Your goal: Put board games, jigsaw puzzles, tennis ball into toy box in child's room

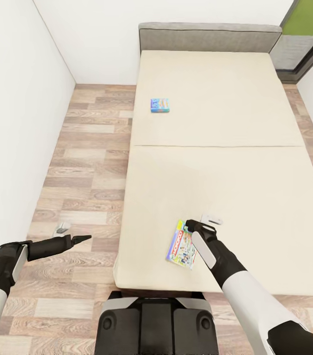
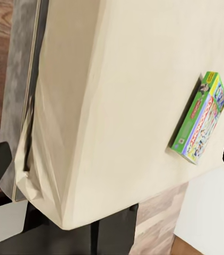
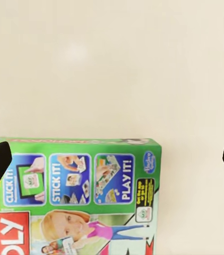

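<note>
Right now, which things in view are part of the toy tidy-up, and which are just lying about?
Job: large green board game by the right gripper; small blue board game; bed they lie on.

Lying about: wood-plank floor.

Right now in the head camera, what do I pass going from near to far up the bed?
Robot base → large board game beside the right gripper, on the near mattress half → seam between the halves → small blue board game → grey headboard.
</note>
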You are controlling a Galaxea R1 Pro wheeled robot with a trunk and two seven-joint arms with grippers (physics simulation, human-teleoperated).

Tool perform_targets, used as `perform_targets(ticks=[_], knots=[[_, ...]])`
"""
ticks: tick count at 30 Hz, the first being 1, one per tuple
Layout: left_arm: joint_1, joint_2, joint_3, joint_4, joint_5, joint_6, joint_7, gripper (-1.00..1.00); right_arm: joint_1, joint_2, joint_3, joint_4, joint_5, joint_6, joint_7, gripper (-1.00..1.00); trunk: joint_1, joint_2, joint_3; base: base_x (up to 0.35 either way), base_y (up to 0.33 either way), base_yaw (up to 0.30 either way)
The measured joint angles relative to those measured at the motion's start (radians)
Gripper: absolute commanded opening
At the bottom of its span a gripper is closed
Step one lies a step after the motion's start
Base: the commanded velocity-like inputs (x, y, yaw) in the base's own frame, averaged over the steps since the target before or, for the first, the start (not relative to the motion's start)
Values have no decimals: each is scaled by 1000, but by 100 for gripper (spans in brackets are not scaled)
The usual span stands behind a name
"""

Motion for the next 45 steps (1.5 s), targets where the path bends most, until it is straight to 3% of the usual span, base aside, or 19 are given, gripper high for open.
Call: perform_targets(ticks=[15,23,31,45], knots=[[0,0,-1,0,0,0,1,100,-22,-1,3,-1,0,-1,4,100,0,0,-25,0,0,0],[0,1,0,0,0,-1,0,100,-21,-9,33,-19,-2,-3,5,100,0,0,-38,0,0,23],[0,1,0,0,1,-4,-2,100,-25,-5,37,-32,-1,0,3,100,0,0,-45,0,0,28],[0,-1,0,0,1,-4,-3,100,-106,-1,30,-59,-14,107,4,100,0,0,-46,0,0,1]])
